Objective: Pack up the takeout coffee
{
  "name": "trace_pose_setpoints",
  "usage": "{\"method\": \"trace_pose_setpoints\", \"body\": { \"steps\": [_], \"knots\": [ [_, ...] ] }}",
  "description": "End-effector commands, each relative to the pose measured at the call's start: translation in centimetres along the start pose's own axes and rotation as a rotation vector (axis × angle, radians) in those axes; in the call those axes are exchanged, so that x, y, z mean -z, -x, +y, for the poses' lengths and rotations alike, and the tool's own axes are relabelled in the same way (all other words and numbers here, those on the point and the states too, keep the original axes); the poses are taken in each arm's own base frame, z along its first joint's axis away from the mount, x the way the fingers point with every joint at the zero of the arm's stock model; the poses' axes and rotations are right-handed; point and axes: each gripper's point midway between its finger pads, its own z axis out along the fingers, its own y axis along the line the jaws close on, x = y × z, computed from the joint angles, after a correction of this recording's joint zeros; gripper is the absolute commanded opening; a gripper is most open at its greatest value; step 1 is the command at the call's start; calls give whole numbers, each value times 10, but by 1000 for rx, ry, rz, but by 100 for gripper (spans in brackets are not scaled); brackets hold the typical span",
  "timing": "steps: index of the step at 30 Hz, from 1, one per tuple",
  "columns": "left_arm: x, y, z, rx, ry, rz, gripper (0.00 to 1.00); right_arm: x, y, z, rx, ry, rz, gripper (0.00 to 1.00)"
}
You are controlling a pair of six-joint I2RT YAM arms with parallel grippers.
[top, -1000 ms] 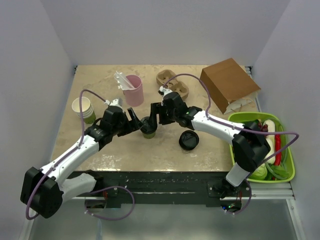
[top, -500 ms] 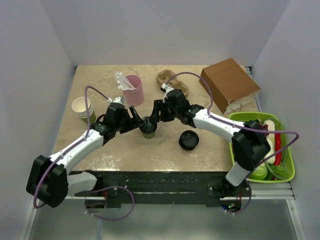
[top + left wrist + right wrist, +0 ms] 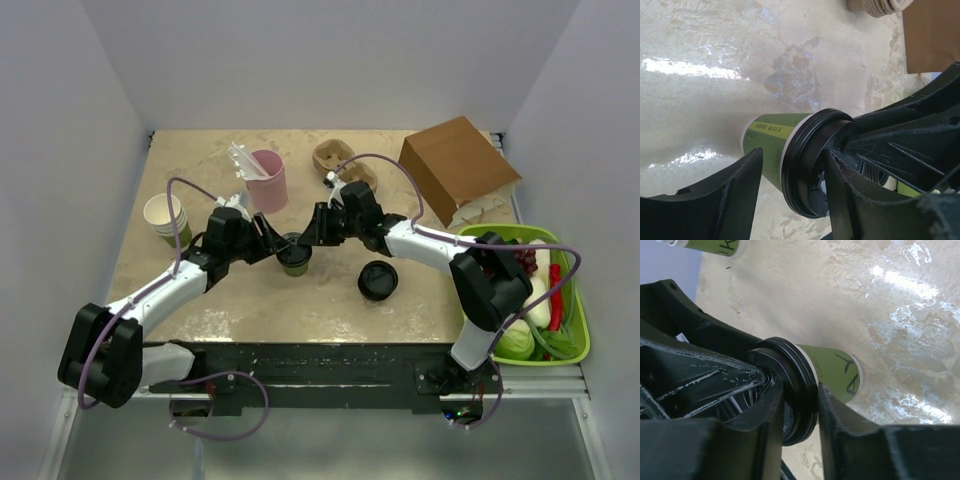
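Top external view. Item: takeout coffee, a small paper cup with a green band and black lid. It stands upright mid-table, forward of the pink cup, in the same spot as a second ago.

Left gripper and right gripper flank it on either side. Both have drawn in from standing clear of it, with jaws narrower than before, and the left arm reaches further in.

Unmoved:
- stack of white paper cups, at the left
- cardboard cup carrier and brown paper bag, at the back
- loose black lid, right of the coffee
- green basket of vegetables, at the far right

Left wrist view, detail not given from above: one finger lies against the lid rim and the other sits just beside the cup wall (contact there cannot be told, so the grip is uncertain). The right gripper's black frame crowds the lid from the opposite side.

Right wrist view: both fingers press on the lid rim, one on each side, so this gripper is clamped on the takeout coffee at its lid. The printed green label on the cup wall reads plainly here, where the view from above shows only the lid and a sliver of green.
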Motion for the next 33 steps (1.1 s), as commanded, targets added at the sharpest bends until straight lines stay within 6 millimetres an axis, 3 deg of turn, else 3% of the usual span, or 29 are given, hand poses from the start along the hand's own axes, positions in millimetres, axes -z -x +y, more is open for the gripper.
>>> {"method": "trace_pose_setpoints", "body": {
  "steps": [1,3,8,16,19,22,26,27,33],
  "knots": [
    [-4,-21,22,36,24,55,53,-5,-41,-25,-64,-31,117,22],
    [-5,-28,29,50,38,75,48,-5,-47,-30,-78,-40,129,17],
    [-7,-38,46,76,82,103,40,-8,-61,-60,-148,-122,156,18],
    [4,-68,81,112,242,215,40,-7,-88,-108,-192,-292,173,23],
    [6,-70,77,107,213,216,43,-4,-93,-116,-186,-331,185,24],
    [8,-64,64,84,152,205,50,-2,-84,-101,-140,-272,169,32],
    [12,-52,36,40,32,187,56,4,-67,-63,-6,-189,174,43],
    [14,-53,29,27,-3,200,58,3,-55,-52,18,-172,155,49],
    [28,-38,18,-5,-13,147,79,12,-20,-14,57,-98,89,65]
  ]
}}
